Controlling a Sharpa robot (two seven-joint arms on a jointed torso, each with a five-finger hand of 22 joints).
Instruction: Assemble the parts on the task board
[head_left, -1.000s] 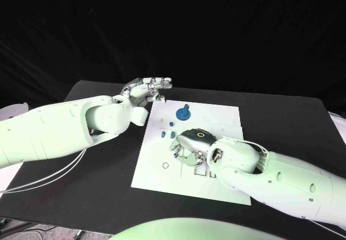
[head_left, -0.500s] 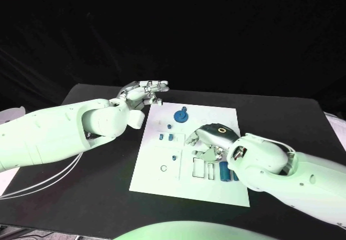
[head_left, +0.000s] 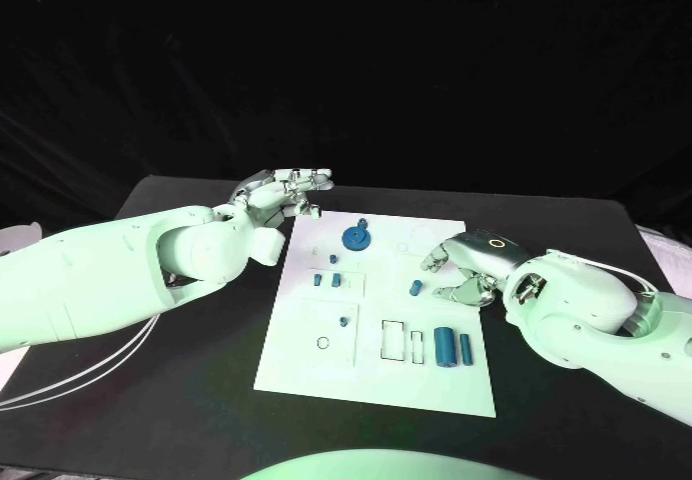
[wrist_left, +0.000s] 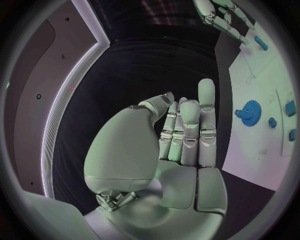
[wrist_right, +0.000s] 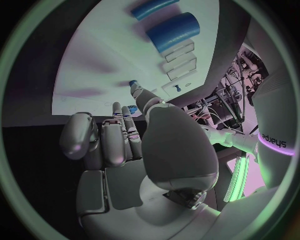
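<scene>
Black table (head_left: 173, 390), task board (head_left: 368, 375): left hand (head_left: 284, 189), right hand (head_left: 464, 262) both curled, empty

The left robot hand (wrist_left: 181, 145), holding nothing, hovers beside the task board (wrist_left: 250, 135).

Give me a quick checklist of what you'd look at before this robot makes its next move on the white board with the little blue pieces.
1. Flat white task board lies square on the black table: ok.
2. Right silver hand is over the board's right edge, fingertip close to a small blue part: ok.
3. Whether the right hand actually holds that part: it does not.
4. Left silver hand is off the board's far left corner with nothing in it: ok.
5. Round blue gear is uncovered at the far end: ok.
6. Two blue cylinders lie side by side near the rectangular outlines: ok.
</scene>
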